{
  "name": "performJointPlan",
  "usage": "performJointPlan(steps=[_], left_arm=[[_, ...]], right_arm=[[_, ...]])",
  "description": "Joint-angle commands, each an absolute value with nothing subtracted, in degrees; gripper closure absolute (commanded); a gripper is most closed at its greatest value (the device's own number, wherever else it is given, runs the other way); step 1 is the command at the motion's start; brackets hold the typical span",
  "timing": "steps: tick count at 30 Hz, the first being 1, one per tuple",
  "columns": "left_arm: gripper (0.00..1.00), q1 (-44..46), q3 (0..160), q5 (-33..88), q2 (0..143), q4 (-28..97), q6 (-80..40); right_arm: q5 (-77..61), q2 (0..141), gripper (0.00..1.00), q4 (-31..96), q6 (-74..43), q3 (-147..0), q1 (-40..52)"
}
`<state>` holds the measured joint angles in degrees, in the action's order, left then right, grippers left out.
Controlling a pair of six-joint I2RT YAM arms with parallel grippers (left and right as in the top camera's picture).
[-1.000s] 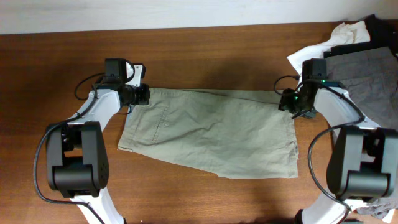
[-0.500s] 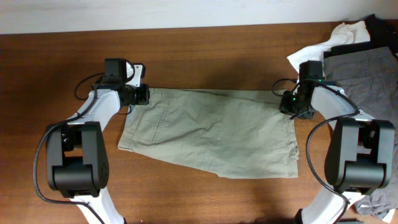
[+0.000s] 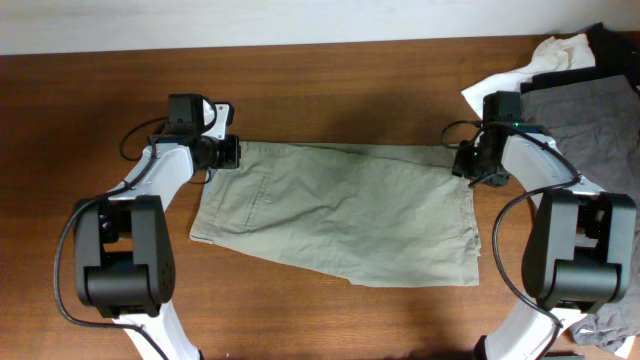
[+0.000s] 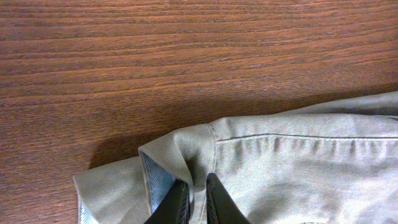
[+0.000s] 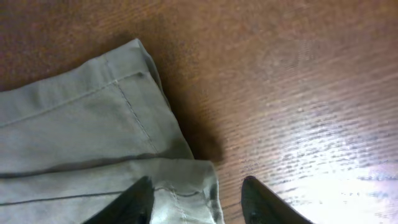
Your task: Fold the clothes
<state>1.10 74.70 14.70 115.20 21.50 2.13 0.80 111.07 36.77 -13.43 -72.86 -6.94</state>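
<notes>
The khaki-olive shorts (image 3: 340,210) lie spread flat across the middle of the table, waistband to the left. My left gripper (image 3: 228,153) is shut on the waistband's far corner (image 4: 193,163), which is pinched into a fold between the fingers (image 4: 176,205). My right gripper (image 3: 470,160) is open at the far right hem corner (image 5: 186,177), its jaws spread wide, one over the cloth and one over bare wood. A pile of grey trousers (image 3: 585,115), a white garment (image 3: 560,52) and a black one (image 3: 612,40) sits at the far right.
The brown wooden table (image 3: 350,90) has bare wood beyond the shorts and along the front edge. More grey cloth (image 3: 615,325) hangs at the bottom right corner. The table's far edge meets a white wall (image 3: 300,20).
The right gripper has shifted slightly at the hem corner. The left arm and the shorts have not moved.
</notes>
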Motion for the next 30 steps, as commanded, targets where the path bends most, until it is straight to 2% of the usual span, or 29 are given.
performJointPlan(steps=[1,15,19,25,27,30], left_arm=[[0.89,1.0,75.2,15.0,115.8,21.5,2.3],[0.88,1.0,75.2,15.0,115.8,21.5,2.4],[0.89,1.0,75.2,15.0,115.8,21.5,2.4],[0.90,1.0,75.2,15.0,115.8,21.5,2.3],[0.93,1.0,75.2,15.0,115.8,21.5,2.3],[0.94,1.0,75.2,15.0,115.8,21.5,2.3]], right_arm=[[0.2,111.1,0.59,35.8,-14.0,-72.4,-7.2],[-0.8,114.2,0.60,34.0,-14.0,-71.9,-7.2],[-0.6,114.2,0.73,34.1,-14.0,-72.2,-7.2],[3.3,114.1,0.79,40.1,-14.0,-76.9,-7.2],[3.5,114.1,0.86,41.6,-14.0,-78.3,-7.2],[3.4,114.1,0.96,42.0,-14.0,-78.3,-7.2]])
